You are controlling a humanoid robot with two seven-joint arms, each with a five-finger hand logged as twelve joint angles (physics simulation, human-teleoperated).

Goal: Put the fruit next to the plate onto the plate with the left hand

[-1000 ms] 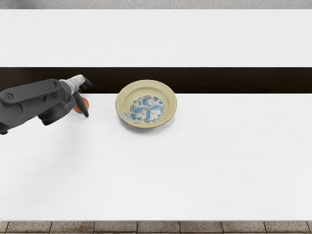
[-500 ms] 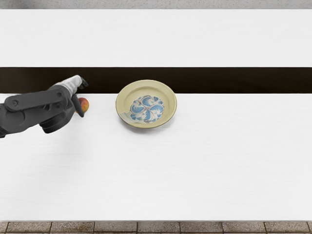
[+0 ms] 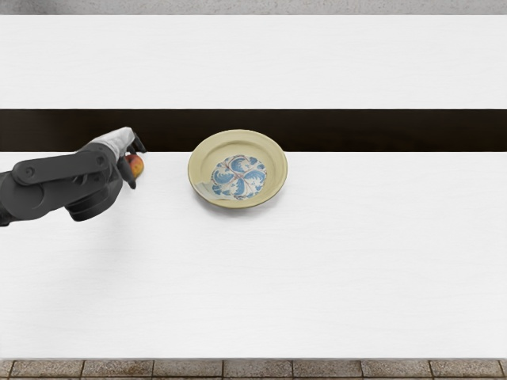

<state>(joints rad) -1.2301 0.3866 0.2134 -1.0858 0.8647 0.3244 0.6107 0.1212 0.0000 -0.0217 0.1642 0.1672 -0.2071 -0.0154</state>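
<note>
Left hand: your left hand [image 3: 120, 155] comes in from the left edge on a dark grey arm and sits at the far left of the white flat surface [image 3: 317, 261], close to its back edge.
Opening: the hand is closed rather than spread. Its dark fingers [image 3: 128, 172] are curled in around the small round orange-red fruit [image 3: 137, 165].
Contact: you see the fruit pinched between the fingers, with only its right side showing past them. The rest is covered by the hand.
Height: you cannot tell whether the fruit rests on the surface or is held just above it.
Fruit position: it is to the left of the plate, apart from it and not touching, with a strip of bare surface between them.
Count: one fruit, one plate, and one hand in view.
Container: the round pale-yellow ceramic plate [image 3: 273, 154] with a blue floral pattern in its middle lies flat near the back edge of the surface, left of centre.
Contents: nothing lies in the plate; you see its painted centre uncovered.
</note>
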